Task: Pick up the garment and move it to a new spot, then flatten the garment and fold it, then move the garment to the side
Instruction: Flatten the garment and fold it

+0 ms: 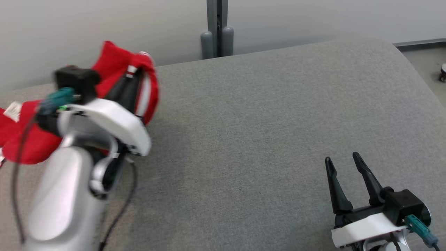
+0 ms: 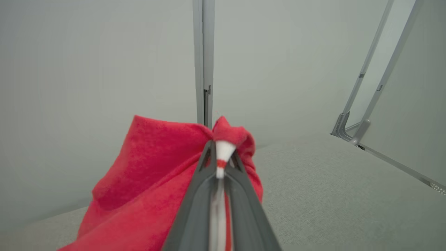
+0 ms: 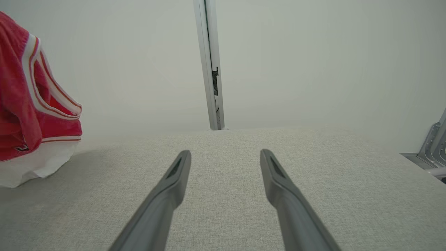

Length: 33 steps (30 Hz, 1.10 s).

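The grey padded surface [image 1: 264,115] carries the work. Over its far left corner the red garment [image 1: 115,59] hangs bunched, probably lifted for carrying, its lower end perhaps still touching. The left gripper [image 2: 220,153] is clamped on its white-trimmed edge. The right gripper [image 1: 342,158] sits near the right front edge, fingers apart, ready to help.

The worktop [image 1: 264,115] is big and grey. A cloth with a fine weave covers it, and it looks a bit soft. The top is smooth and flat. Its far right corner is round, not sharp. The far edge runs along a pale wall [image 1: 87,28].

At the left end there is a red garment [image 1: 115,61] with white stripes. Most of it is held up in the air. Its lowest bit, a white part [image 3: 35,167], hangs down and seems to rest on the worktop there. A soft shadow lies on the grey cloth just beside it.
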### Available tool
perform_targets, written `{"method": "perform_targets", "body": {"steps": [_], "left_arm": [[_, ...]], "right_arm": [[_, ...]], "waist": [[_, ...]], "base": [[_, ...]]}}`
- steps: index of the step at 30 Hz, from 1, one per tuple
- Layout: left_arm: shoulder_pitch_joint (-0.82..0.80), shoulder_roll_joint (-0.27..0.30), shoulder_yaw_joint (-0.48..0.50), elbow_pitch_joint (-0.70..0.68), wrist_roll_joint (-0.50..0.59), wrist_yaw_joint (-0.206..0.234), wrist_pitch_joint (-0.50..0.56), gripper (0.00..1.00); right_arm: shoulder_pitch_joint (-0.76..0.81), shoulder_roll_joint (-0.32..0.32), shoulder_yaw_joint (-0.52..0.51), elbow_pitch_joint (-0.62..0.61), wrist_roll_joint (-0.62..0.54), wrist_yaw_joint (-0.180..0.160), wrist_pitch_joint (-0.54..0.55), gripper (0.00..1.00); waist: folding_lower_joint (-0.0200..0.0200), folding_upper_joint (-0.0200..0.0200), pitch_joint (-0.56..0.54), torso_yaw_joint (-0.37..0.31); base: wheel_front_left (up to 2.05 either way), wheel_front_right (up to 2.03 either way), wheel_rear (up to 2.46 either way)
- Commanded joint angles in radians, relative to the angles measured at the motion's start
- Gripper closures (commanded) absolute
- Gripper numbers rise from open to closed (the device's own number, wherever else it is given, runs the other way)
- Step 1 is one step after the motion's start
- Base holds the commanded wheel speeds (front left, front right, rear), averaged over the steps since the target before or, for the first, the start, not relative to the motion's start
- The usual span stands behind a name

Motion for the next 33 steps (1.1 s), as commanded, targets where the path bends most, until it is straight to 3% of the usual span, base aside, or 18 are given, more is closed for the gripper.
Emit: {"method": "perform_targets", "body": {"steps": [1, 5, 8, 10, 16, 17, 18, 23, 28, 33], "left_arm": [[-0.027, -0.029, -0.043, 0.03, 0.024, -0.003, 0.011, 1.0], [-0.039, -0.121, -0.172, 0.178, 0.065, -0.005, -0.006, 1.0], [-0.05, -0.157, -0.248, 0.325, 0.077, 0.01, -0.042, 1.0], [-0.097, -0.174, -0.323, 0.453, 0.062, 0.032, -0.094, 1.0], [-0.175, -0.174, -0.58, 0.536, -0.055, 0.049, -0.218, 1.0], [-0.178, -0.173, -0.609, 0.543, -0.077, 0.06, -0.234, 0.59], [-0.183, -0.172, -0.636, 0.546, -0.094, 0.071, -0.254, 0.0], [-0.132, -0.176, -0.738, 0.509, -0.135, 0.102, -0.35, 0.0], [-0.046, -0.14, -0.703, 0.373, -0.183, 0.155, -0.369, 0.0], [0.037, 0.023, -0.591, 0.258, -0.228, 0.261, -0.31, 0.0]], "right_arm": [[-0.02, -0.007, 0.007, 0.003, -0.005, 0.0, -0.005, 0.0], [-0.036, -0.006, 0.021, 0.019, 0.007, 0.0, -0.005, 0.0], [-0.065, -0.006, 0.058, 0.024, 0.013, 0.0, -0.005, 0.0], [-0.096, -0.006, 0.07, 0.023, 0.032, 0.0, -0.005, 0.0], [-0.116, -0.006, 0.053, 0.029, 0.057, 0.0, -0.005, 0.0], [-0.111, -0.005, 0.048, 0.032, 0.056, 0.0, -0.005, 0.0], [-0.104, -0.005, 0.038, 0.033, 0.055, 0.0, -0.005, 0.0], [-0.057, -0.007, -0.009, 0.043, 0.04, 0.0, -0.005, 0.0], [-0.014, -0.005, -0.043, 0.025, 0.03, 0.0, -0.005, 0.0], [0.007, -0.005, -0.034, 0.01, 0.029, 0.0, -0.005, 0.0]], "waist": [[0.0, 0.0, 0.012, -0.016], [0.0, 0.0, 0.043, -0.049], [0.0, 0.0, 0.087, -0.097], [0.0, 0.0, 0.137, -0.146], [0.0, 0.0, 0.192, -0.207], [0.0, 0.0, 0.192, -0.208], [0.0, 0.0, 0.188, -0.206], [0.0, 0.0, 0.124, -0.173], [0.0, 0.0, 0.063, -0.121], [0.0, 0.0, 0.029, -0.068]], "base": [[0.0, 0.0, 0.0], [0.0, 0.0, 0.0], [0.0, 0.0, 0.0], [0.0, 0.0, 0.0], [0.0, 0.0, 0.0], [0.0, 0.0, 0.0], [0.0, 0.0, 0.0], [0.0, 0.0, 0.0], [0.0, 0.0, 0.0], [0.0, 0.0, 0.0]]}}
